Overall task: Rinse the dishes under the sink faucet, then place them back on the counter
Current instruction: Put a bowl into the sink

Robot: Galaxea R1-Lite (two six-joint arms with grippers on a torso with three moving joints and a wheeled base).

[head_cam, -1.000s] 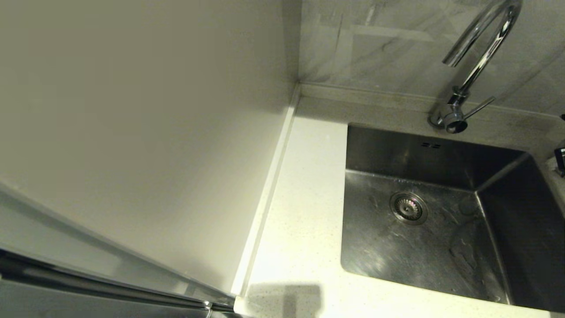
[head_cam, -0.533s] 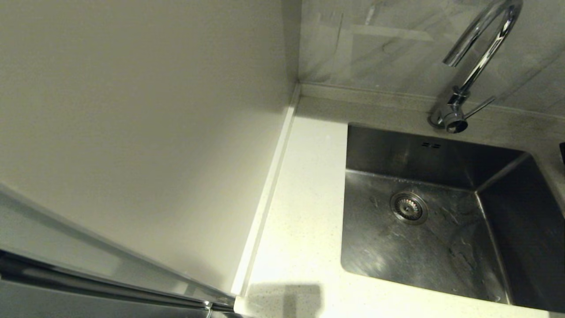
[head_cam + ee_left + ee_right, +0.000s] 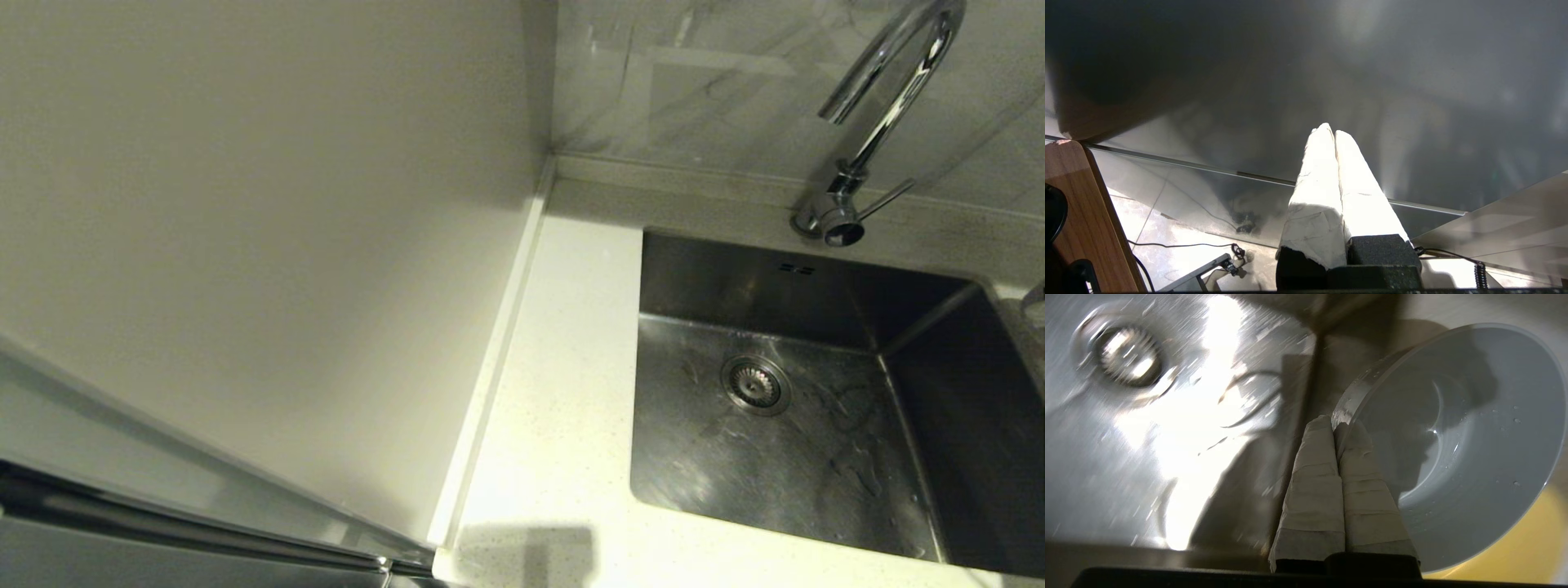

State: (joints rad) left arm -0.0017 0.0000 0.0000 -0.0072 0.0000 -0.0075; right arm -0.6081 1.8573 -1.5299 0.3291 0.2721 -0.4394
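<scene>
The white speckled counter [image 3: 563, 392] surrounds the stainless steel sink [image 3: 824, 327], whose wet floor carries the round strainer drain [image 3: 755, 384]. The chrome gooseneck faucet [image 3: 878, 122] rises at the sink's back edge. The white bowl [image 3: 1457, 449], beaded with droplets, hangs over the counter beside the basin, its rim clamped in the right gripper [image 3: 1336, 425]. The left gripper [image 3: 1331, 132] hangs parked off the counter, jaws pressed together.

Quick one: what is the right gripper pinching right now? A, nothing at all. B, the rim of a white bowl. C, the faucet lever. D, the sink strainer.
B: in the right wrist view the right gripper has its fingers shut on the rim of the white bowl, with the sink basin beside it.
</scene>
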